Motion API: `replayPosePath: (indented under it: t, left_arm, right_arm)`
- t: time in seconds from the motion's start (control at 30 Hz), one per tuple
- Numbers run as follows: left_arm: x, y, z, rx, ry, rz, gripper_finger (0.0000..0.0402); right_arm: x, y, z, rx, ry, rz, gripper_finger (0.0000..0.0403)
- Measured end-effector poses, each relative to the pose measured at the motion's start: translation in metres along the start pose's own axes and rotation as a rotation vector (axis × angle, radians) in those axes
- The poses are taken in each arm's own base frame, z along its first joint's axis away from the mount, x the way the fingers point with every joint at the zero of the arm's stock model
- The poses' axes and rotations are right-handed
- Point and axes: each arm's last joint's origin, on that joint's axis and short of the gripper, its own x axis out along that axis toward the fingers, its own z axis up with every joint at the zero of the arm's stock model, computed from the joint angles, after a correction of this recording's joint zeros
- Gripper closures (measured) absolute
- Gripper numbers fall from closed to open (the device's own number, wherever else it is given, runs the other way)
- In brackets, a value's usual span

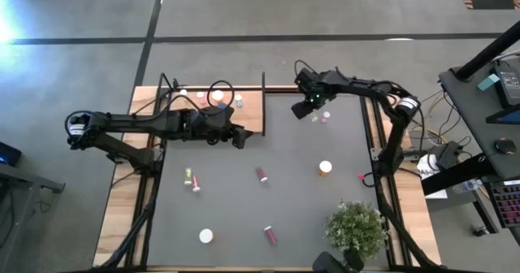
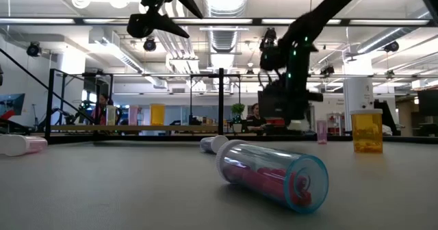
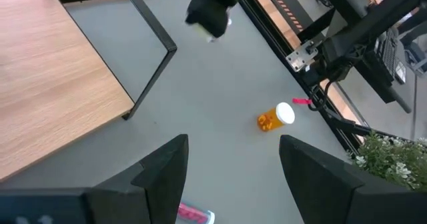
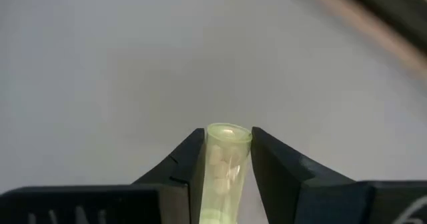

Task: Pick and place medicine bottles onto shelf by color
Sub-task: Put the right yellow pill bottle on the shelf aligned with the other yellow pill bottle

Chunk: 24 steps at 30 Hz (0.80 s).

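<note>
- The right gripper [image 4: 227, 159] has its two dark fingers [image 4: 183, 167] pressed against the sides of a yellow-green bottle [image 4: 225, 157], which stands between them with its rounded end pointing away from the wrist.
- Seen from above, that gripper [image 1: 311, 104] is over the grey tabletop [image 1: 292, 200], just beside the corner of the shelf [image 1: 248, 110]; two small bottles [image 1: 325, 117] lie close on its other side.
- The left gripper [image 3: 230, 167] hangs with its jaws spread and nothing between them, over the tabletop by the shelf's edge [image 3: 60, 77].
- Ahead of the left jaws stands an orange bottle [image 3: 275, 117]; a pink bottle [image 3: 193, 215] peeks out just under them.
- Farther off on the table are more bottles [image 1: 262, 175] and a green plant [image 1: 356, 228].
</note>
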Motion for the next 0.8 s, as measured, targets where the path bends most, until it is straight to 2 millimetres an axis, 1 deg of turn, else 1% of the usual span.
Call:
replayPosePath:
  t: [0.07, 0.13, 0.23, 0.3, 0.4, 0.47, 0.57, 0.7, 0.8]
  left_arm:
    - [0.000, 0.000, 0.000, 0.007, -0.004, 0.003, 0.0182]
    - [0.000, 0.000, 0.001, 0.041, -0.010, 0.001, 0.0182]
    - [0.000, -0.002, 0.003, 0.108, -0.055, -0.004, 0.0182]
    - [0.000, -0.006, 0.008, 0.167, -0.125, -0.014, 0.0182]
    - [-0.003, -0.015, 0.019, 0.300, -0.287, -0.035, 0.0182]
    - [-0.007, -0.023, 0.029, 0.426, -0.419, -0.050, 0.0182]
    - [-0.016, -0.036, 0.043, 0.648, -0.633, -0.058, 0.0182]
    - [-0.025, -0.049, 0.057, 0.919, -0.923, 0.012, 0.0182]
    - [-0.031, -0.055, 0.064, 1.040, -1.112, 0.104, 0.0182]
  right_arm:
    - [-0.021, 0.000, 0.004, -0.002, -0.067, 0.019, 0.0302]
    - [-0.048, 0.000, 0.009, 0.002, -0.149, 0.042, 0.0303]
    - [-0.092, -0.001, 0.013, 0.009, -0.302, 0.086, 0.0303]
    - [-0.124, -0.001, 0.014, 0.026, -0.425, 0.125, 0.0303]
    - [-0.171, -0.002, 0.012, 0.061, -0.635, 0.203, 0.0303]
    - [-0.201, -0.001, 0.007, 0.084, -0.782, 0.268, 0.0303]
    - [-0.239, -0.001, -0.002, 0.122, -0.979, 0.390, 0.0303]
    - [-0.278, 0.004, -0.016, 0.130, -1.154, 0.623, 0.0303]
    - [-0.297, 0.014, -0.023, 0.125, -1.251, 0.774, 0.0303]
